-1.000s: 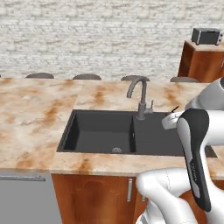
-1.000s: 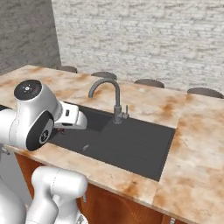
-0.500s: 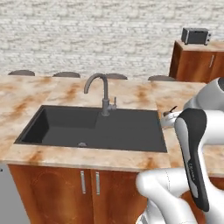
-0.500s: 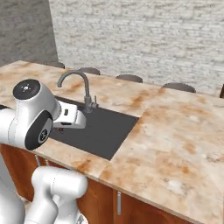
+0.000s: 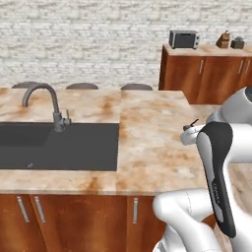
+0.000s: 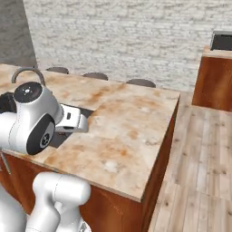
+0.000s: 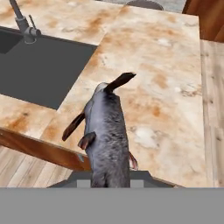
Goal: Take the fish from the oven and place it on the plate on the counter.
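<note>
A grey fish (image 7: 107, 131) with dark brown fins and tail rises from the bottom of the hand view, and my gripper (image 5: 189, 133) is shut on its lower body. The fish covers the fingertips. It hangs above the near edge of the beige, rust-mottled counter (image 7: 166, 65), just right of the sink. In the left base view a thin dark tip of the fish (image 5: 193, 122) sticks up from the hand, over the counter (image 5: 152, 128) and near its right end. The oven and the plate are out of view.
A dark sink (image 5: 59, 145) with a curved faucet (image 5: 49, 106) is set into the counter's left part. Stools stand behind the counter. A toaster (image 5: 183, 38) sits on a far wooden cabinet. Wooden floor (image 6: 204, 149) lies past the counter's right end.
The whole picture has slid left in both base views, so the base has driven right along the counter. The sink is now at the left. The gripper still holds the fish.
</note>
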